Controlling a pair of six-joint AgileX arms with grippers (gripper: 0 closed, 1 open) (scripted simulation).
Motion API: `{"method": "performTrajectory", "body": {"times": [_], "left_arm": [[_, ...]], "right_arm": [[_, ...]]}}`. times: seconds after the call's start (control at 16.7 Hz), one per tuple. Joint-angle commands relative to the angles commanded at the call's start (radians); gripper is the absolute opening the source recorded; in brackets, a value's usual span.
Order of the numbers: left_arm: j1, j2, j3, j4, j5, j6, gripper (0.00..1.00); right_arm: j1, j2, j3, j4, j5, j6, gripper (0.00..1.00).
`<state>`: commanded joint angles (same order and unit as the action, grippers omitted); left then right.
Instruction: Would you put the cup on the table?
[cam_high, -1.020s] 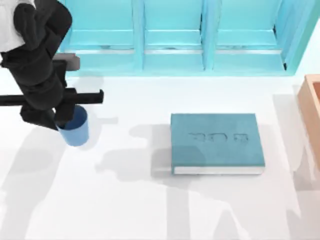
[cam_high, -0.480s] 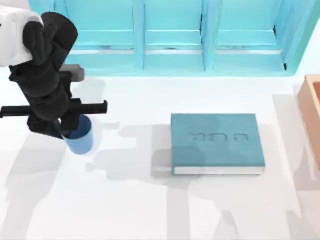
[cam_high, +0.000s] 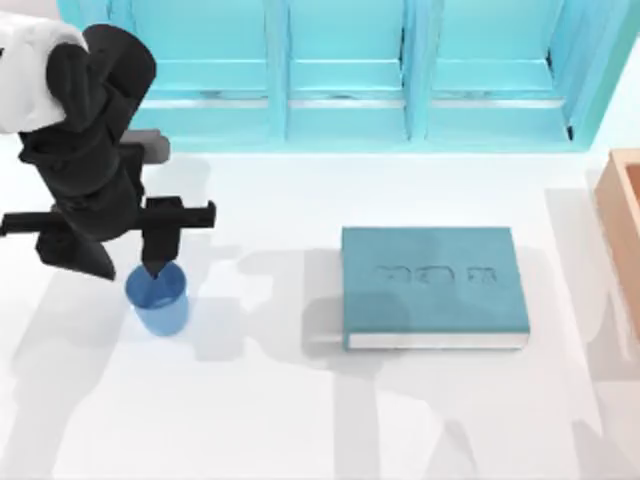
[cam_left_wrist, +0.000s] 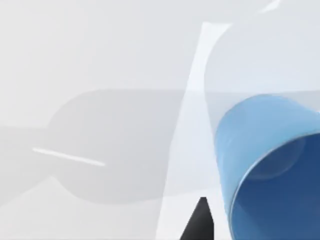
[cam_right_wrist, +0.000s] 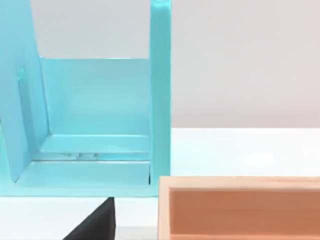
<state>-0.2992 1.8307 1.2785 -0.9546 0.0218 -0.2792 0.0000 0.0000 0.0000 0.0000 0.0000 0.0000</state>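
The small blue cup (cam_high: 160, 303) stands upright on the white table (cam_high: 300, 410) at the left side, well left of the teal book. My left gripper (cam_high: 128, 270) hovers just above it and a little to its left. It is open, with one fingertip (cam_high: 153, 262) over the cup's rim and nothing held between the fingers. In the left wrist view the cup (cam_left_wrist: 270, 165) sits close by, its open mouth showing, beside one dark fingertip (cam_left_wrist: 200, 222). A dark part of my right gripper (cam_right_wrist: 95, 225) shows near the shelf and the orange box.
A teal hardcover book (cam_high: 433, 286) lies flat at the table's middle right. A light-blue shelf unit (cam_high: 350, 75) runs along the back edge. An orange box (cam_high: 625, 230) sits at the right edge. Open white surface stretches in front of the cup and book.
The left gripper carried the cup slightly right and toward the front, then let go of it. Its fingers have spread and the cup now stands free below them.
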Motion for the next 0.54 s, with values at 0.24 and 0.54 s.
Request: {"method": "performTrajectory", "body": {"times": [0.24, 0.54], "left_arm": [[0.000, 0.000, 0.000, 0.000, 0.000, 0.000, 1.00], [0.000, 0.000, 0.000, 0.000, 0.000, 0.000, 1.00]], "right_arm": [[0.000, 0.000, 0.000, 0.000, 0.000, 0.000, 1.00], [0.000, 0.000, 0.000, 0.000, 0.000, 0.000, 1.00]]}}
